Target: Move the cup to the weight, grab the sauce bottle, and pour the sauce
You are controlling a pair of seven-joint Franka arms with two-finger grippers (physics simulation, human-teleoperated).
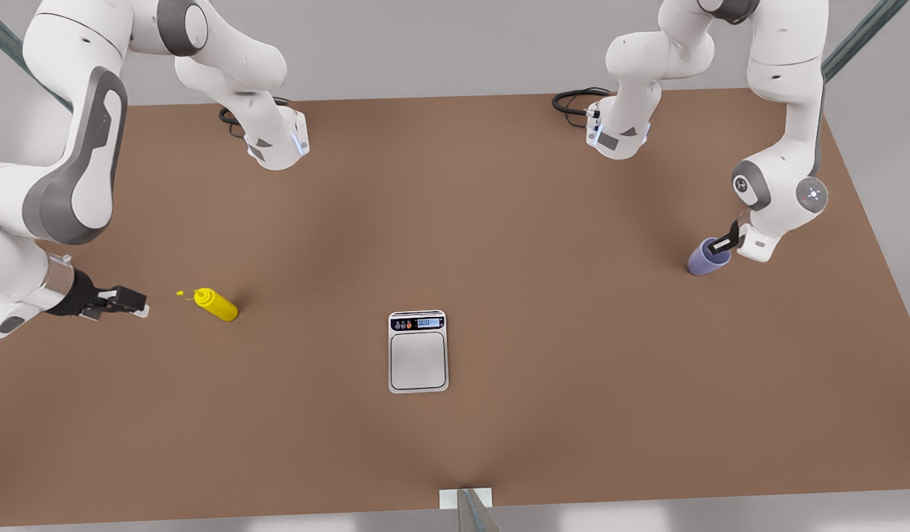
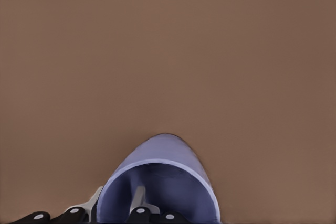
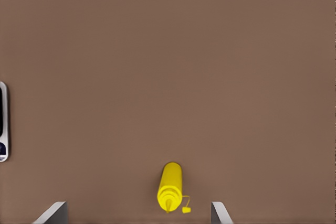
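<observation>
The lavender-blue cup [image 1: 702, 260] is at the front view's right, away from the weight. My left gripper [image 1: 723, 244] is shut on the cup's [image 2: 173, 156] rim, one finger inside and one outside the wall, as the left wrist view shows at the left gripper [image 2: 119, 190]. The yellow sauce bottle [image 1: 217, 304] rests on the table at the front view's left, nozzle toward my right gripper [image 1: 141, 304]. That right gripper [image 3: 137, 205] is open, short of the sauce bottle [image 3: 170, 184] and not touching it. The silver weight [image 1: 418, 355] lies at centre front with nothing on its plate.
The brown table [image 1: 544, 222] stretches bare between the bottle, the weight and the cup. An edge of the weight [image 3: 2, 121] shows in the right wrist view. Both arm bases [image 1: 278, 144] stand at the far edge with black cables [image 1: 573, 100].
</observation>
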